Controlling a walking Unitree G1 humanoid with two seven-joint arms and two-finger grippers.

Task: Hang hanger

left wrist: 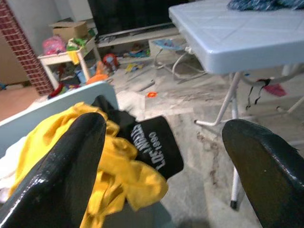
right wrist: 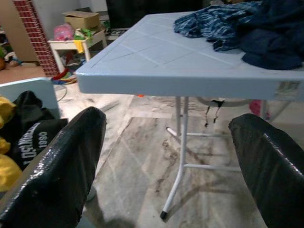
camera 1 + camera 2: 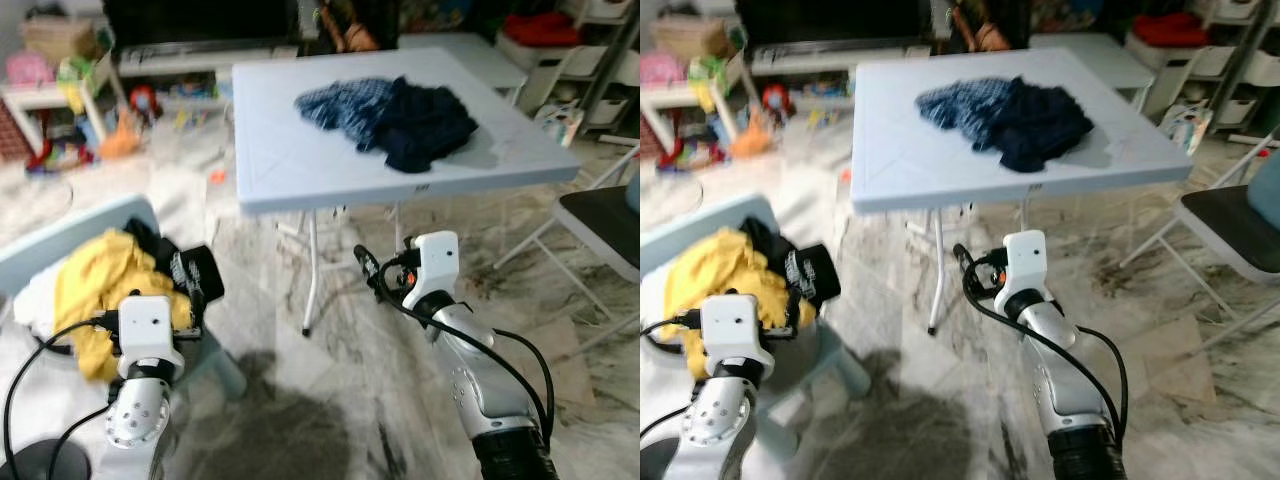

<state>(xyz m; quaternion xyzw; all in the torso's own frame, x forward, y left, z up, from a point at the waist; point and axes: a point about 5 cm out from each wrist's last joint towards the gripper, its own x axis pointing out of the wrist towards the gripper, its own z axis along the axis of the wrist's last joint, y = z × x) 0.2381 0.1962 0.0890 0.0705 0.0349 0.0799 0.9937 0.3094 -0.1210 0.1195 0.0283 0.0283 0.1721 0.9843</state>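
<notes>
Left eye view: one white folding table point(image 3: 300, 160) stands on a marbled floor point(image 3: 300, 400), bearing one heap of two garments, a blue checked shirt point(image 3: 345, 100) and a dark navy cloth point(image 3: 425, 125) touching it; a small label at the table's near edge is too small to read; one pale blue chair point(image 3: 60, 245) at the left holds a yellow garment point(image 3: 95, 285) and a black one point(image 3: 195, 275); one dark folding chair point(image 3: 605, 225) sits at the right edge; toys and one low white shelf point(image 3: 40, 95) lie in the far left background; no hanger can be made out; two silver arms reach forward, the left gripper point(image 3: 185, 300) over the chair's clothes, the right gripper point(image 3: 372, 270) below the table's near edge

Left wrist view: its two black fingers point(image 1: 57, 175) stand wide apart, holding nothing; between them lies the black garment with white print, upside down here, seemingly "1990" beneath a word I cannot read

Right wrist view: two fingers point(image 2: 59, 175) spread wide, empty, facing the table's leg point(image 2: 178, 156); "1990" shows again on the black garment
</notes>
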